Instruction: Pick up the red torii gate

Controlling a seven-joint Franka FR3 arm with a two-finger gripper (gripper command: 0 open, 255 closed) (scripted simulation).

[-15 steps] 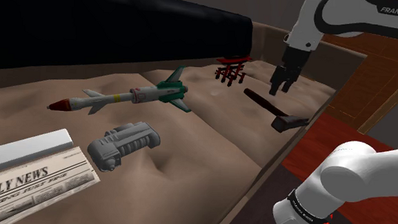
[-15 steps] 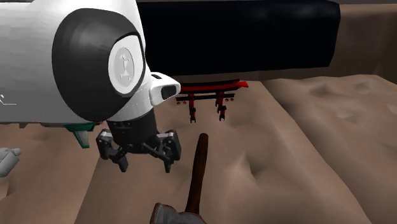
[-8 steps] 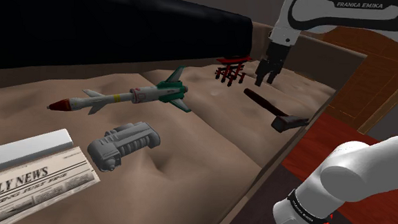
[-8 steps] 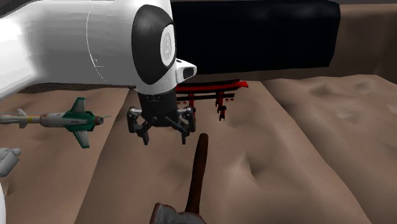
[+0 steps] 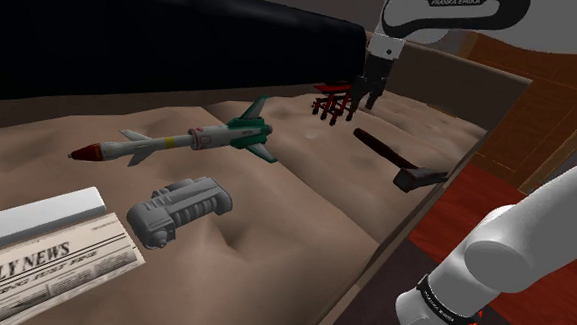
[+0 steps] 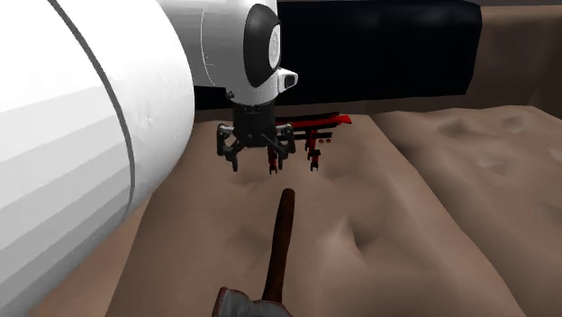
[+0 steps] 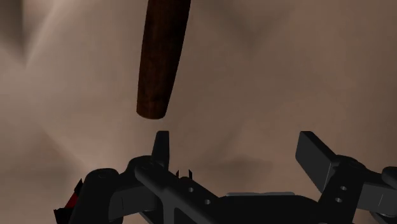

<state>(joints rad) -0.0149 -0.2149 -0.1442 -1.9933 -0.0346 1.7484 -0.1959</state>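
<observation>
Lumpy tan surface [image 6: 405, 225] bears a spindly red torii gate [image 6: 317, 120] beside the spread claw [image 6: 254, 166].

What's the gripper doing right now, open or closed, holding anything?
Gripper: open, fingers apart, holding nothing. The red torii gate is not yet grasped.

- Cushioned surface [image 5: 273, 236]: matt tan, soft and dimpled like cloth.
- Hammer handle [image 7: 162, 57]: dark brown wood, rough grain.
- Arm [image 6: 81, 180]: smooth, glossy white shell.
- Pincer [image 6: 254, 162]: matt black.
- Newspaper [image 5: 42, 266]: printed paper.
</observation>
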